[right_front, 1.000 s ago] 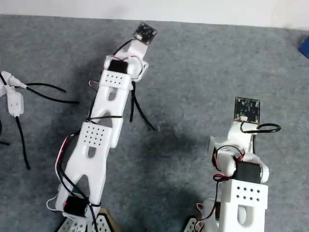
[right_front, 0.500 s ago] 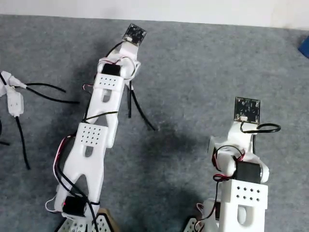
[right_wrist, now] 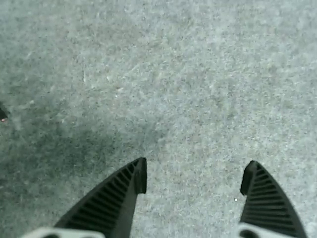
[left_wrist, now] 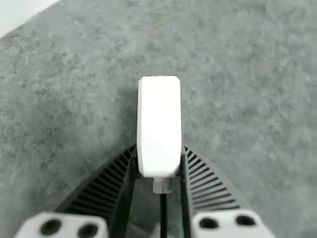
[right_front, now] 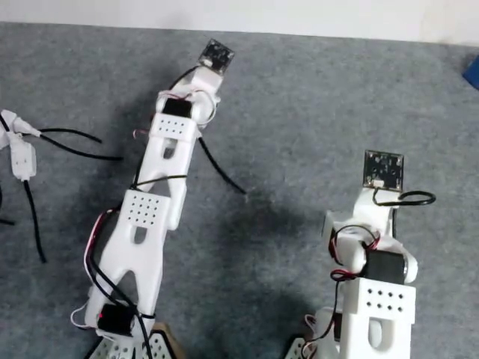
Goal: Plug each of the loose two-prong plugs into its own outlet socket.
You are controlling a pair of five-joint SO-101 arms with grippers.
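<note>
well, in the high view the left arm is lying stretched far out across the grey mat, and a black cord is trailing from under its wrist down onto the mat. at the mat's left edge, well apart from that arm, some white corded pieces are lying; whether one of them is a free outlet socket i cannot tell. the right arm is sitting tucked back near its base.

in the left wrist view the left gripper is clamping a white plug between its ribbed fingers, with the plug's cord running back between them. the plug is down at the mat, and its prongs are hidden.

in the right wrist view the right gripper is hovering over the mat with its fingers spread wide and nothing between them.

judging from this, the carrying step is in hand: one plug is being held but is not yet seated. the next move is calling for opening the left gripper, leaving the plug lying on the mat and drawing back.
</note>
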